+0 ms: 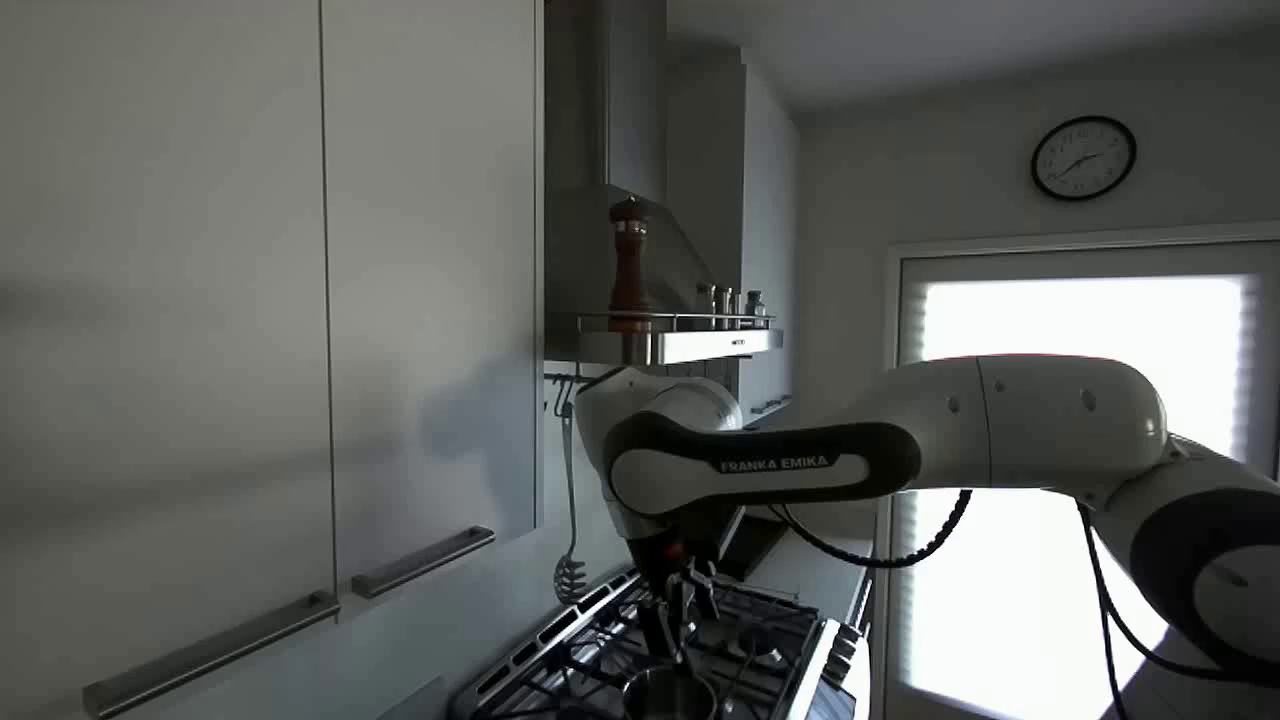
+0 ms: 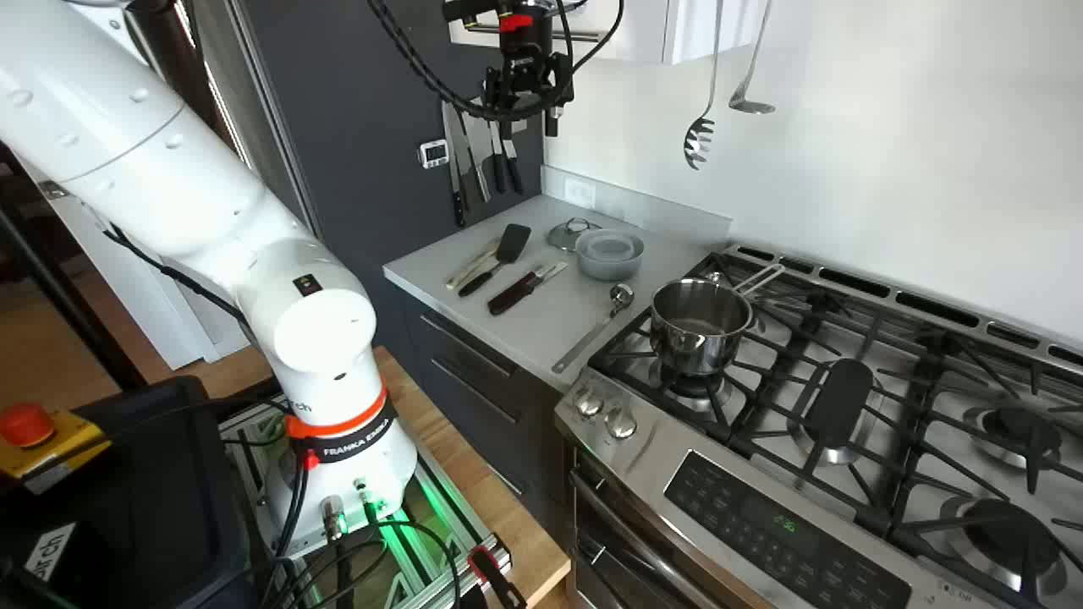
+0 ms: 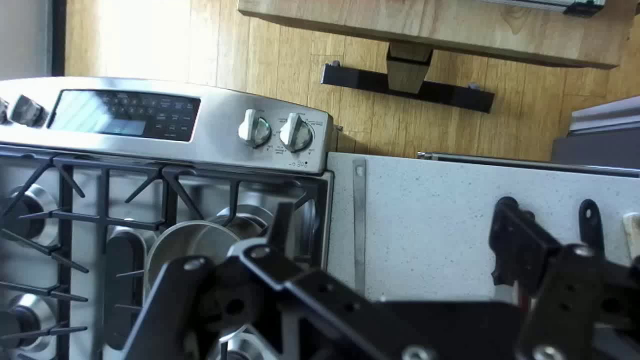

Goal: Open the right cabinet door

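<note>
Looming large in an exterior view alone: right cabinet door [image 1: 433, 280], closed.

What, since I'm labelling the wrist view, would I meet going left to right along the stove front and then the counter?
Left knobs → control panel → right knobs → ladle handle → black spatula handle → pale tool, cut off by the picture's edge.
</note>
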